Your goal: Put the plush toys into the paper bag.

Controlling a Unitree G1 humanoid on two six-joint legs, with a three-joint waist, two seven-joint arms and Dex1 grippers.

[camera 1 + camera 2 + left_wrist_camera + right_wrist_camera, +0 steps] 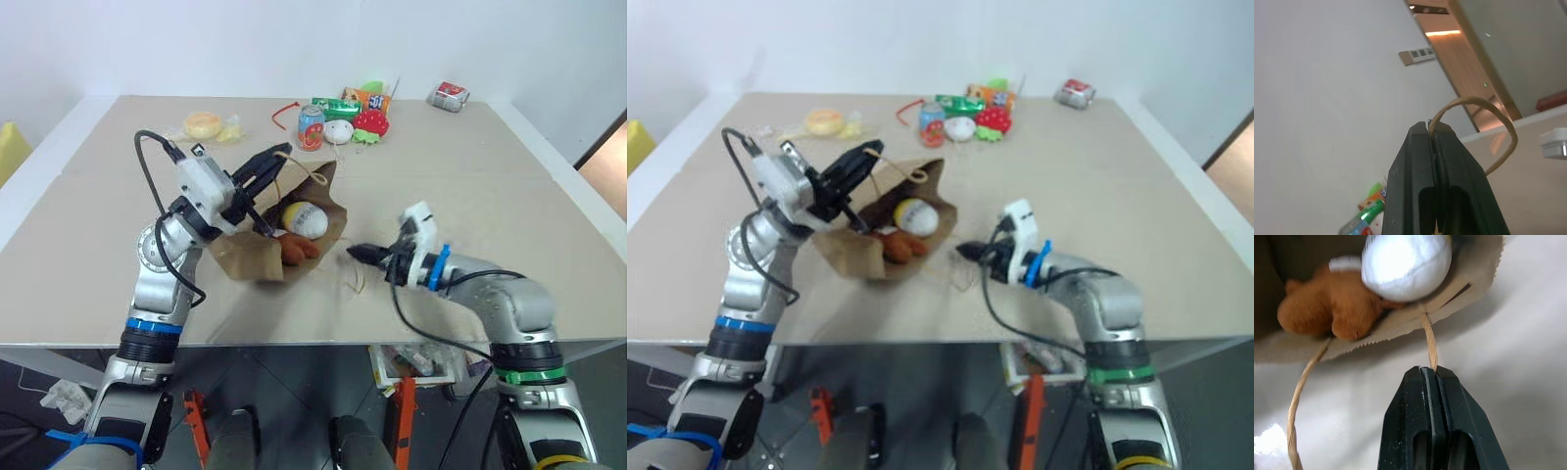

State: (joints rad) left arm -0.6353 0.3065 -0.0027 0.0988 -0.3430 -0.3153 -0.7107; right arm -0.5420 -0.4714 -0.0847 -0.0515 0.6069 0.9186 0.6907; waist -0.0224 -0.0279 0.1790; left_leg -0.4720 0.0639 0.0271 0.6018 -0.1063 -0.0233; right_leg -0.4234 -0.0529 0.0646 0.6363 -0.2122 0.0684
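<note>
Both plush toys (299, 227) already lie inside the paper bag (257, 257) on your worktop (509, 206). Each gripper's fingers pinch 1 thin cord handle; lift gently, the paper tears easily.

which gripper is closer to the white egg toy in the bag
Right. The left gripper, shut on the upper handle, sits well above the white egg toy inside the paper bag. The right gripper, shut on the lower handle, sits outside the bag's mouth.
</note>
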